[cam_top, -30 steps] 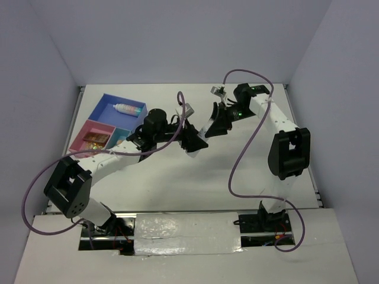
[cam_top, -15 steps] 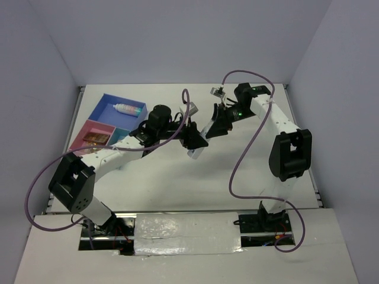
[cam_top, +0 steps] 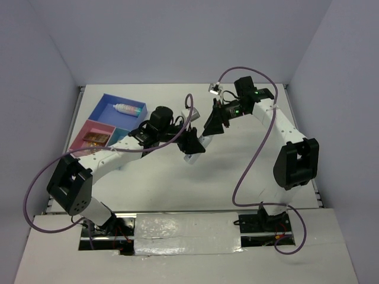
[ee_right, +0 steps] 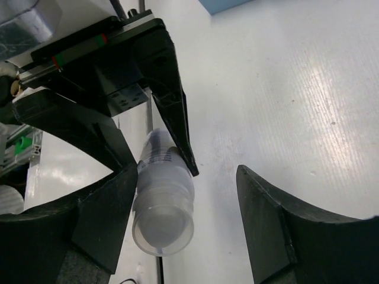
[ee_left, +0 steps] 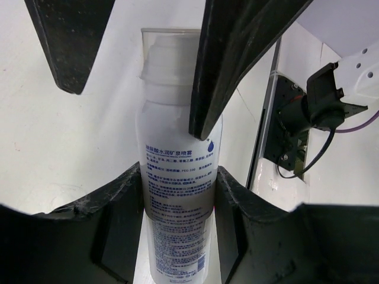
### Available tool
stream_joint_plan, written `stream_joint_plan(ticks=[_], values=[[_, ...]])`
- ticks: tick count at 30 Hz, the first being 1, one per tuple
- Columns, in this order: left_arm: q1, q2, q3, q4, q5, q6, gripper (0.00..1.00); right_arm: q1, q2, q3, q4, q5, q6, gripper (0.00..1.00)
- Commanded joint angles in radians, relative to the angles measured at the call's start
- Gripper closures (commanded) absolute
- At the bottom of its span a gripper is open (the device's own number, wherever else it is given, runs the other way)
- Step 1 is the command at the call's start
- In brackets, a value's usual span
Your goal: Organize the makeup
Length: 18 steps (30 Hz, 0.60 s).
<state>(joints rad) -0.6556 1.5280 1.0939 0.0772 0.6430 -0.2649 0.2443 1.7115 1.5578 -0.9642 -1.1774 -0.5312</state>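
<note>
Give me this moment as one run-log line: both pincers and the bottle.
left pincer: shut on white bottle | right pincer: open, straddling its cap end | tube: lying in blue tray compartment

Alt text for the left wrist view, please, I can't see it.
The left gripper clamps a white plastic bottle with printed text, cap pointing away, over the white table. The right gripper stands open around its cap end.

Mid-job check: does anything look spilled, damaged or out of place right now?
Nothing looks spilled or damaged. The only unusual sight is both hands at one item: the left hand clamps the white bottle by its body while the right hand, fingers apart, straddles its cap, which is on.
</note>
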Motion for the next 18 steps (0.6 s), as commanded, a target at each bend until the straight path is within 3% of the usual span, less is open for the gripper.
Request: stream_joint_plan(ticks=[1,4,9,11,14,18], values=[[0.014,-0.065,0.011,0.050,0.014,0.016,1.00,0.001,0.002,0.002,0.059,0.031,0.037,0.23],[0.053,-0.072,-0.005,0.050,0.011,0.006,1.00,-0.002,-0.012,-0.002,0.088,0.097,0.049,0.19],[0.224,-0.072,-0.017,-0.012,-0.034,-0.022,1.00,-0.014,-0.073,-0.024,0.168,0.261,0.069,0.17],[0.308,-0.065,0.030,-0.072,-0.095,-0.013,1.00,-0.016,-0.098,-0.042,0.223,0.387,0.071,0.17],[0.394,-0.036,0.127,-0.212,-0.233,0.012,1.00,-0.014,-0.154,-0.103,0.320,0.510,0.086,0.00],[0.490,0.015,0.233,-0.290,-0.406,0.003,1.00,-0.019,-0.240,-0.206,0.467,0.653,0.163,0.01]])
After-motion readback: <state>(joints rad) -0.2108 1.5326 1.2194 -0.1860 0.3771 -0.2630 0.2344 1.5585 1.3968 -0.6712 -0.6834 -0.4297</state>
